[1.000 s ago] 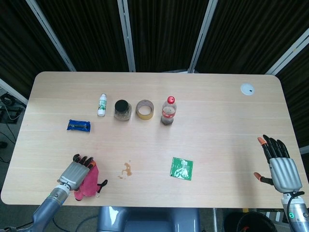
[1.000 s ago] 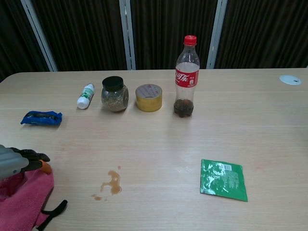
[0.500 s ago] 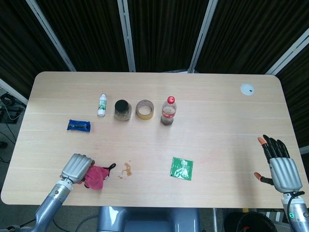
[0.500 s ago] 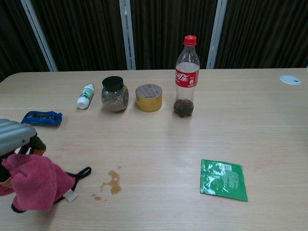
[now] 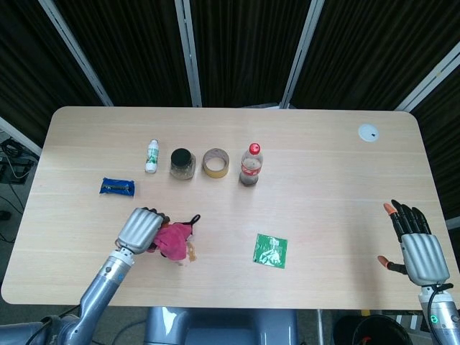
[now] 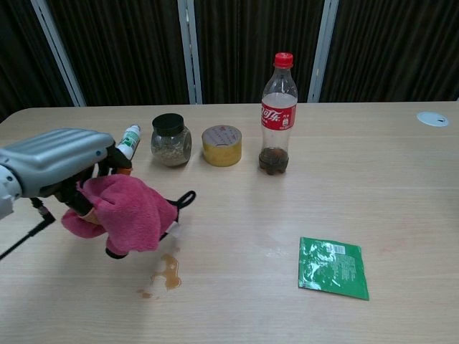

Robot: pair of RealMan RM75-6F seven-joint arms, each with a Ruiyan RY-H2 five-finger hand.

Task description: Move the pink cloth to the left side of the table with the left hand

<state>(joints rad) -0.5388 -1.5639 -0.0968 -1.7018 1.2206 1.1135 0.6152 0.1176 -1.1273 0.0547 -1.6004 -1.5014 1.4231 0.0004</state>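
My left hand (image 5: 141, 228) (image 6: 61, 162) grips the pink cloth (image 5: 173, 240) (image 6: 128, 210), bunched and lifted off the table, hanging just above a brown liquid spill (image 6: 166, 272). A black loop of the cloth (image 6: 185, 197) sticks out to the right. In the head view the cloth hides part of the spill. My right hand (image 5: 417, 246) hovers at the table's right front edge, fingers spread, holding nothing; the chest view does not show it.
Along the back stand a small white bottle (image 5: 152, 155), a dark-lidded jar (image 5: 182, 162), a tape roll (image 5: 215, 162) and a cola bottle (image 5: 251, 164). A blue packet (image 5: 117, 187) lies at left, a green packet (image 5: 271, 250) at centre right, a white disc (image 5: 369, 132) far right.
My left hand has closed on the cloth, lifted it from the front left edge and carried it rightward and farther onto the table, over the spill. The right hand has not moved.
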